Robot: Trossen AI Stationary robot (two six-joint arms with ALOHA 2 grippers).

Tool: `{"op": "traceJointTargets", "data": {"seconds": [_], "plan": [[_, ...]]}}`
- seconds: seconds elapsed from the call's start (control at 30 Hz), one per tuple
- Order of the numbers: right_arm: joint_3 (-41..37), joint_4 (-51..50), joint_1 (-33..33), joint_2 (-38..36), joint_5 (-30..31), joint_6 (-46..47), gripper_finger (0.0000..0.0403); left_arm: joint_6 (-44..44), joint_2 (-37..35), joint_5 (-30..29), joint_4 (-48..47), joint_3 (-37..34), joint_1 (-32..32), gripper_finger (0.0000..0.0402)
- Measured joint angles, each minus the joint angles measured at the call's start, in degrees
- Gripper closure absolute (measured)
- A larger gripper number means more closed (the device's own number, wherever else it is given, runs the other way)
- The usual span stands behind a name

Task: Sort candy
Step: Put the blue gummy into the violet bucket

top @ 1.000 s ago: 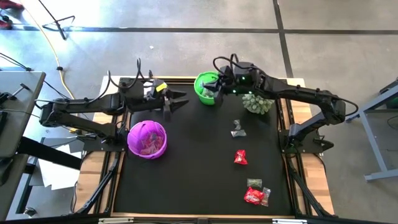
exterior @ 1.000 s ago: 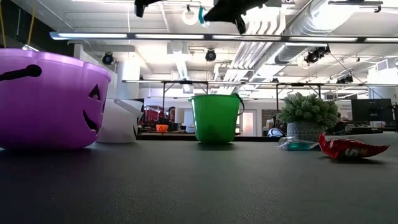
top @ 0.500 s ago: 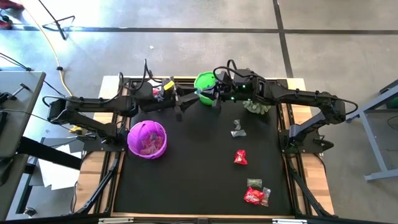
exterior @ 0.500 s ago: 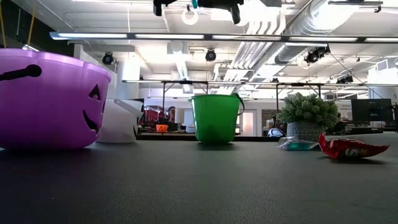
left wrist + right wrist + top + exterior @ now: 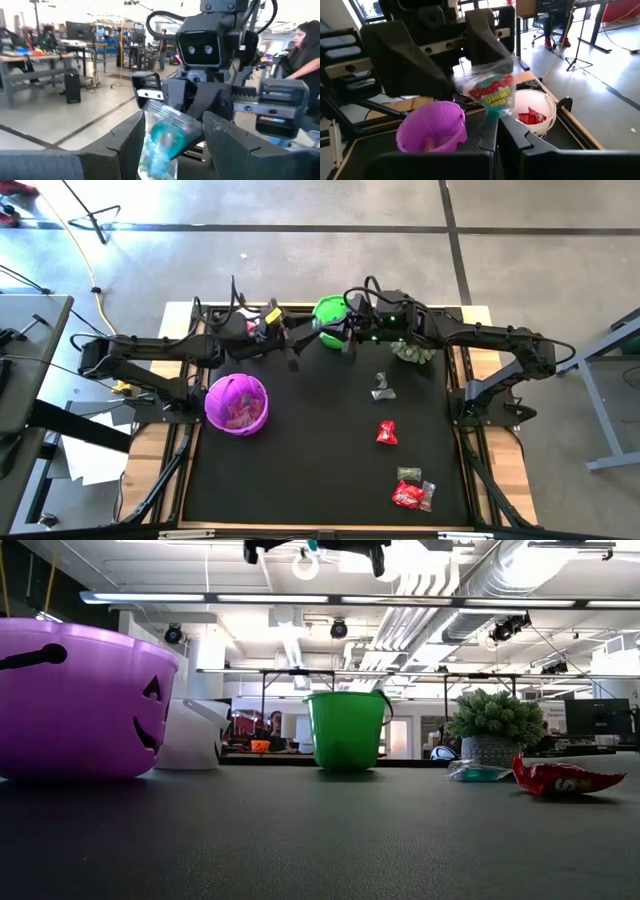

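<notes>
Above the green bucket (image 5: 329,310), right gripper (image 5: 495,131) clenched on a gummy packet (image 5: 491,93): light, crinkly, slippery; left gripper (image 5: 172,132) spread around it—grasp mid-body.

black table (image 5: 300,470), buckets (image 5: 237,403), candy (image 5: 386,433), plant (image 5: 412,350)

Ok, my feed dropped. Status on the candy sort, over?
Right tool shut on clear candy packet, mid-air. Left tool open, fingers either side of it. Nothing else between them.
</notes>
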Motion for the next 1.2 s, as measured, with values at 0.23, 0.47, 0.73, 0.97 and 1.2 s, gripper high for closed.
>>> {"op": "traceJointTargets", "data": {"seconds": [0.23,0.47,0.73,0.97,1.2], "plan": [[0.0,1.38,0.0,0.0,-1.23,-1.14,0.0403,1.09,-0.05,-2.39,-0.25,0.0,0.0,0.0216],[0.0,2.07,-0.01,0.0,-1.45,-1.87,0.0403,1.09,-0.05,-2.62,-0.39,0.0,0.0,0.0217],[0.0,3.22,0.0,0.0,-1.55,-2.01,0.0403,1.09,-0.05,-2.69,-0.4,0.0,0.0,0.0311],[0.0,3.2,-0.02,0.0,-1.52,-1.98,0.0402,1.09,-0.05,-2.82,-0.4,0.0,0.0,0.0391],[0.0,3.3,-0.15,0.0,-1.33,-1.87,0.0352,1.09,-0.05,-2.85,-0.4,0.0,-0.04,0.0398]]}}
